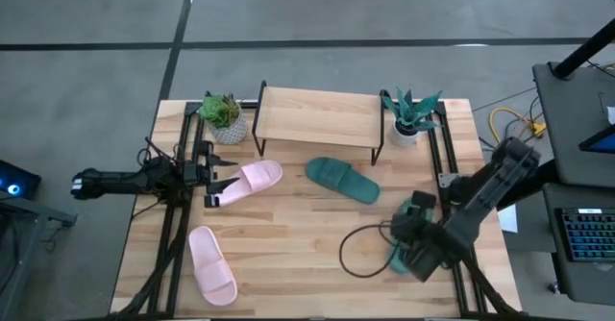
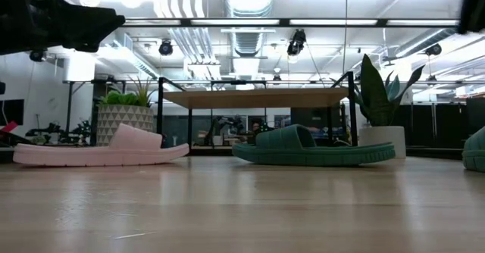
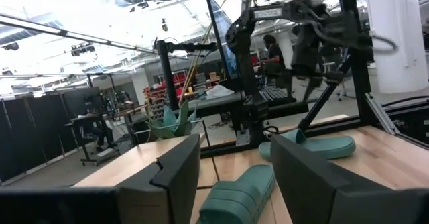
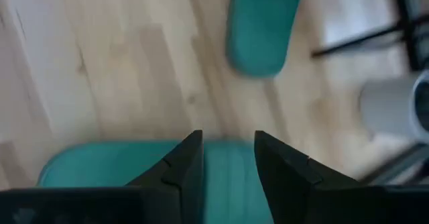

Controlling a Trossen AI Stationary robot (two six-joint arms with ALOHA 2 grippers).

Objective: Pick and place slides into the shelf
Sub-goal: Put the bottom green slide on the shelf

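Observation:
The shelf (image 1: 317, 117) stands at the table's far middle with nothing on its wooden top. One pink slide (image 1: 248, 181) lies just right of my left gripper (image 1: 207, 174), which waits open at the left edge. The other pink slide (image 1: 211, 265) lies near the front left. A teal slide (image 1: 343, 179) lies flat in front of the shelf. The second teal slide (image 4: 127, 167) lies at the front right. My right gripper (image 4: 228, 140) hangs open well above its ribbed strap, pointing steeply down. I see no touch between them.
A potted plant (image 1: 223, 117) stands left of the shelf and another (image 1: 411, 117) stands right of it. A black cable loop (image 1: 360, 254) hangs in the air beside my right gripper. Bare wood lies between the slides at the table's middle and front.

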